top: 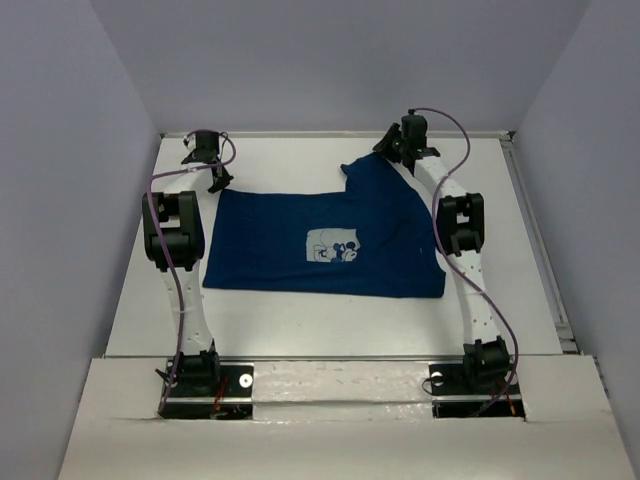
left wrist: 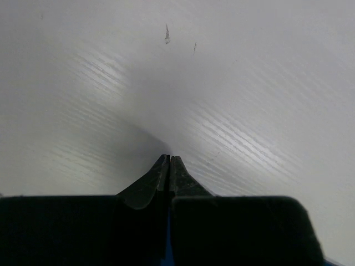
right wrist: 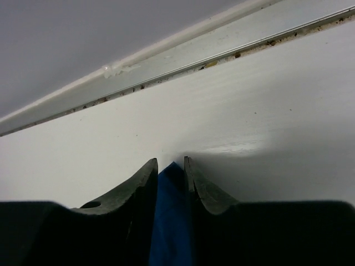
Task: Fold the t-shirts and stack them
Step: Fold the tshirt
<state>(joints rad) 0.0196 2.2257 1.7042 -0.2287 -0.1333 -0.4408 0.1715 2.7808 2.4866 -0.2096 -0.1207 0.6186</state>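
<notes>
Jaws of the right gripper (right wrist: 170, 162) pinch the dark navy-blue cloth t-shirt (top: 300, 240), with its pale Mickey Mouse print, at its 1 o'clock sleeve. Those of the left gripper (left wrist: 168, 158) are pressed together at 10 o'clock. Spread on the white table (top: 330, 320), the shirt looks light and limp, so grip hems or corners.

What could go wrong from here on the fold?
1. The right gripper pinches only a narrow bit of the t-shirt at its far edge, so the cloth may slip out when lifted.
2. The left gripper is shut with barely any blue showing in it. It may have missed the cloth, and the fold could skew.
</notes>
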